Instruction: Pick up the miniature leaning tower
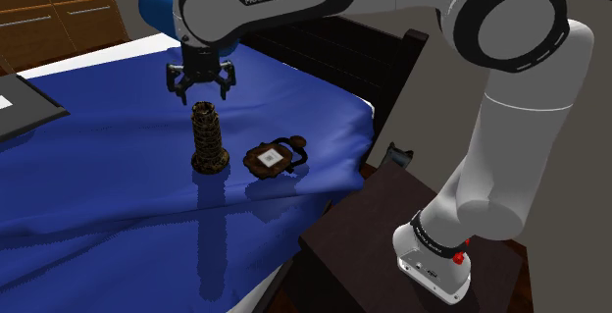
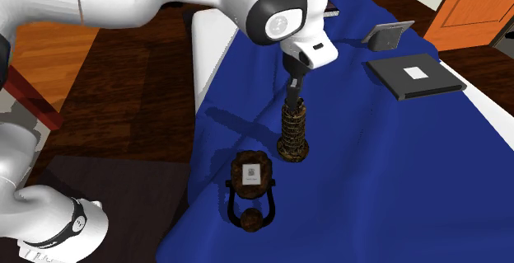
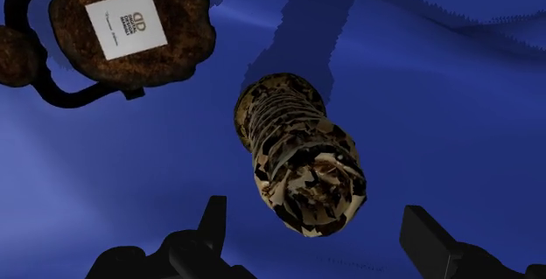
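Hovering in shoulder view, jaws sit above miniature leaning tower (image 1: 208, 139), upright on bed (image 1: 98, 183). 2nd exterior view: tower's axis near vertical, jaws at its tip. Wrist view: jaws apart, tower top btwn them, untouched.

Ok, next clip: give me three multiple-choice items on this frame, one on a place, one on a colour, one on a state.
1. Where is the tool relative to the miniature leaning tower? A beside its base; B above its top; C far off to one side.
2. What colour is the bedspread under the tower? A red; B green; C blue.
3. How are the tool's fingers? A open; B shut on the tower; C shut on nothing.
Key: 1 B, the shoulder view shows it over the tower's top. 2 C, the cloth is blue. 3 A, the wrist view shows them apart, clear of the tower.
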`<state>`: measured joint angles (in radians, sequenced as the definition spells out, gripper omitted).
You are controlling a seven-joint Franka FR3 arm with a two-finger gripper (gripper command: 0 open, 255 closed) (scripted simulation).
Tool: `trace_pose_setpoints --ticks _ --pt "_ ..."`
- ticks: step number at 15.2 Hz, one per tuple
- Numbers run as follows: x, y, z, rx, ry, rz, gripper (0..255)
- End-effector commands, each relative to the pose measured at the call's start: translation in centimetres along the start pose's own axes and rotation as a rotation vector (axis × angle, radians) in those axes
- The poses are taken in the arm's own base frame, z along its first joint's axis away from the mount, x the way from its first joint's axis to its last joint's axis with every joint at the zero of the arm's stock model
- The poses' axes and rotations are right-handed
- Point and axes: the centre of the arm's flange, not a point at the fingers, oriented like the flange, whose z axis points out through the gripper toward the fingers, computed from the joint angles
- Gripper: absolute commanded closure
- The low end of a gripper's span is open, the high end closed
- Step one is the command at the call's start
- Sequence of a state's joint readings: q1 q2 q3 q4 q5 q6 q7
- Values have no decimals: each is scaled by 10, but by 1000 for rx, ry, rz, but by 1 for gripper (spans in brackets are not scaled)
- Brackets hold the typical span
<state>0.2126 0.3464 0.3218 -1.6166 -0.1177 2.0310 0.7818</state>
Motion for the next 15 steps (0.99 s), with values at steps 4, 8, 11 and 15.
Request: trace_pose_setpoints --ticks 4,8,11,15 --pt "2 -5 26 2 0 2 0" --pt "1 -5 39 2 0 1 0" --pt "0 -5 40 2 0 1 255" --pt "0 -5 40 2 0 1 255"
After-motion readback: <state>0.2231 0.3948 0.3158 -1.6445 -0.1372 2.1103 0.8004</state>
